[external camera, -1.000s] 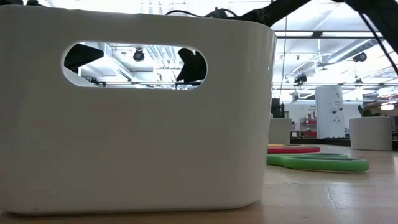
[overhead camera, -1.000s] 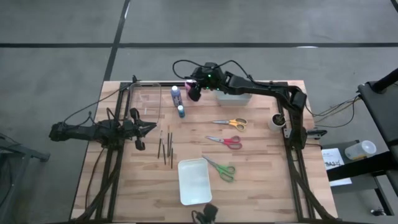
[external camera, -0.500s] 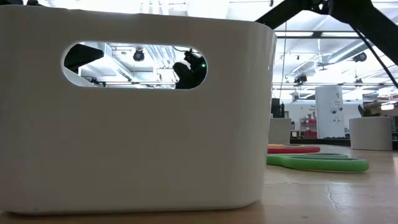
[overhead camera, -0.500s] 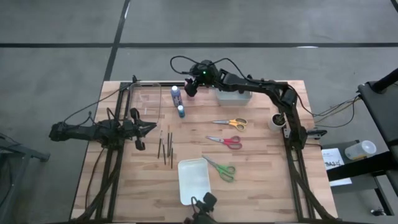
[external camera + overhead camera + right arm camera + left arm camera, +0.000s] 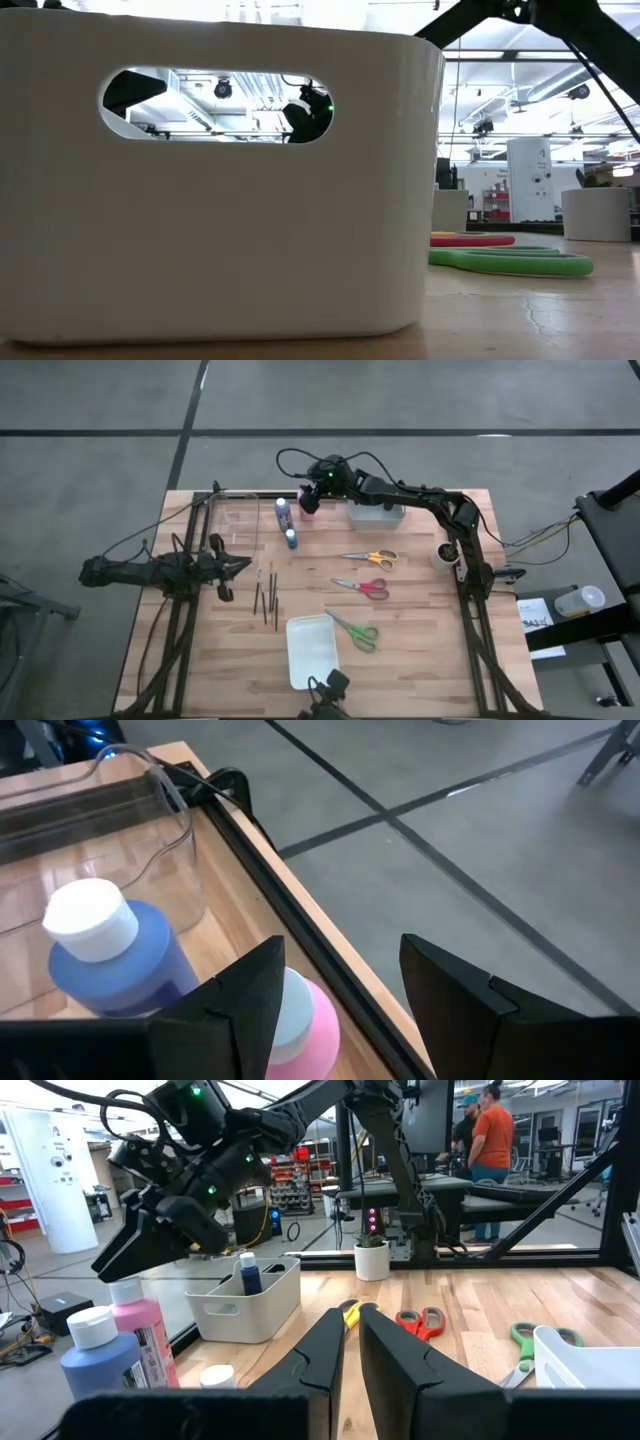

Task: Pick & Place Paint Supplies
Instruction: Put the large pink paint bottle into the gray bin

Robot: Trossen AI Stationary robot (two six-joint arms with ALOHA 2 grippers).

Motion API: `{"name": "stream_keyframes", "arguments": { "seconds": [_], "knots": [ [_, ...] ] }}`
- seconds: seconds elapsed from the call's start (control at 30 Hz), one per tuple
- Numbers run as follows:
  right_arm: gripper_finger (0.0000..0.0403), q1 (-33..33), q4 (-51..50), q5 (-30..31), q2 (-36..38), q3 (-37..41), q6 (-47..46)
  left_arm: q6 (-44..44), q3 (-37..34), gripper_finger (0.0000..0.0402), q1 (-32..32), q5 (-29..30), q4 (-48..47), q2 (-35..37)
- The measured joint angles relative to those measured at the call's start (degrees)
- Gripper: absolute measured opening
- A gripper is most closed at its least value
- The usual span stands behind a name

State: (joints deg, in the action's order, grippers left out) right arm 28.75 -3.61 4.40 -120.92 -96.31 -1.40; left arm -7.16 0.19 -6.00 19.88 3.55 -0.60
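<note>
On the wooden worktop [image 5: 420,650], upper centre, the right gripper [image 5: 309,503] straddles the pink bottle [image 5: 300,1020], jaws wide, apparently lining up a grasp; the left gripper [image 5: 350,1342] waits at frame left, jaws narrow.

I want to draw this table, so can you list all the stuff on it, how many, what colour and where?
pink bottle: 1, pink with white cap, far edge, under the right pincer
blue bottles: 2, blue with white caps, one tall and one small, beside the pink one
scissors: 3, orange, red and green handles, middle of the table
brushes: several, thin and dark, left of centre
white bin: 1, near edge
small white caddy: 1, far edge, holds a blue bottle
clear tray: 1, far left
white cup: 1, right side
right pincer: open, over the pink bottle
left pincer: nearly shut, left side, waiting
</note>
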Motion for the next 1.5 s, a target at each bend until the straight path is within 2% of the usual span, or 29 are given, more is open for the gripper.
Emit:
{"name": "stream_keyframes", "arguments": {
  "seconds": [1.5],
  "knots": [
    [0.0199,-0.7,1.3,-1.4,-0.1,0.0,2.5,0.0,0.0,0.0047,0.0,0.0,0.0,0.0]
  ]
}}
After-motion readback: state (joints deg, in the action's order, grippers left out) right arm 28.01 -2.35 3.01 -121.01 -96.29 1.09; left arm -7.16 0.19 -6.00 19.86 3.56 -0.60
